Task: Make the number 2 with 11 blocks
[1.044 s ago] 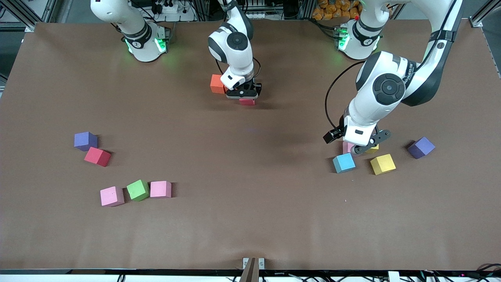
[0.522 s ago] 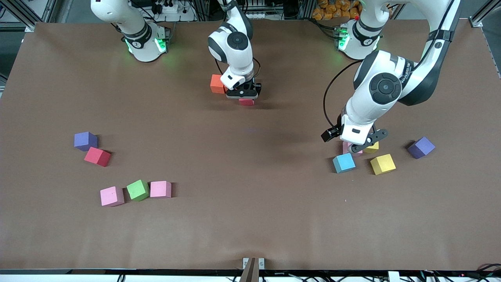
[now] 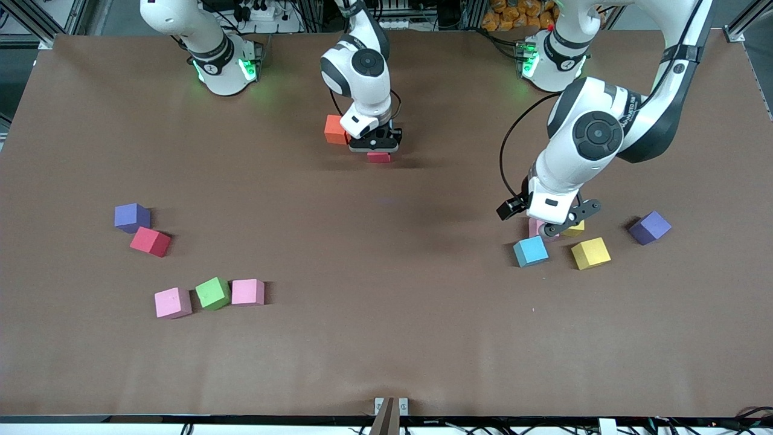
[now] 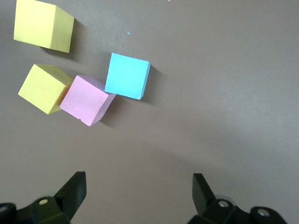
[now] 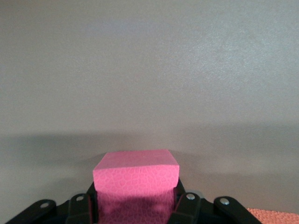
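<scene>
Near the table's (image 3: 386,338) edge where the robots' bases stand, about midway along it, the right gripper (image 3: 375,147) is pinched on a crimson cube (image 3: 379,157). Most of that cube is hidden under the gripper in the front view; the right wrist view shows its pebbled foam face (image 5: 136,179) between the fingers. An orange cube (image 3: 334,129) sits just beside the gripper, partly covered by the wrist.

Toward the left arm's end of the table, the left gripper (image 3: 558,225) hangs with its fingers spread wide over a small cluster. It covers most of a pink cube (image 4: 87,100) and a yellow cube (image 4: 43,87), which touch. A light blue cube (image 3: 531,251) touches the pink one's corner, and a second yellow cube (image 3: 590,253) lies just beside them, nearer the front camera. A purple cube (image 3: 650,228) stands apart, closer to that end's edge.

Toward the right arm's end, another purple cube (image 3: 131,217) and a second crimson cube (image 3: 150,241) sit close together. Nearer the front camera, a pink cube (image 3: 173,302), a green cube (image 3: 212,293) and another pink cube (image 3: 248,292) form a loose row. All cubes are matte and alike in size; no digit shape is laid out.
</scene>
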You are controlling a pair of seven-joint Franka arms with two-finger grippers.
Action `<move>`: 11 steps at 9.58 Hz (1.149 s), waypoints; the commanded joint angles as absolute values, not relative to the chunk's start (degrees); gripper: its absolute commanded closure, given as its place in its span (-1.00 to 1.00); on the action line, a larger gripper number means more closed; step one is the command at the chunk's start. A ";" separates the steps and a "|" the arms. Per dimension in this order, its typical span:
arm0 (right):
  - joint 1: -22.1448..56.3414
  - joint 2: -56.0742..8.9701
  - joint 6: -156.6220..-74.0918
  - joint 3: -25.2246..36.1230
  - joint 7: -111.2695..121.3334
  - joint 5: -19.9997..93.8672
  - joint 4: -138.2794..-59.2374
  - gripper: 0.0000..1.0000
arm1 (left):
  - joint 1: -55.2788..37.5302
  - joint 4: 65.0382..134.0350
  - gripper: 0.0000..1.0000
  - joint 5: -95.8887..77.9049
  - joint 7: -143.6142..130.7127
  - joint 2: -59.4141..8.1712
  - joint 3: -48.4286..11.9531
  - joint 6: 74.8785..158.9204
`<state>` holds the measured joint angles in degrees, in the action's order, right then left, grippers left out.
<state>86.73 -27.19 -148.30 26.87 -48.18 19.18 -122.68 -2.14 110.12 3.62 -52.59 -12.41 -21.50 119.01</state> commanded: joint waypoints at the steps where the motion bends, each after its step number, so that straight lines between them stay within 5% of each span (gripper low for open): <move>1: 87.89 -27.07 -147.83 27.95 -50.62 17.84 -123.93 0.54 | -1.50 108.63 -1.00 6.14 -49.59 -11.95 -21.45 117.51; 5: 87.28 -27.16 -147.83 27.95 -50.89 17.84 -123.75 -1.00 | 3.59 106.79 -1.00 8.79 -38.34 -15.54 -21.53 118.03; 11: 83.68 -22.25 -139.16 28.48 -50.72 17.76 -120.85 -1.00 | 5.19 106.00 -1.00 15.81 -36.75 -22.40 -21.45 123.03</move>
<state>85.62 -25.83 -142.91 28.77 -49.82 19.06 -121.09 4.68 107.49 13.98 -38.11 -20.77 -20.94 121.87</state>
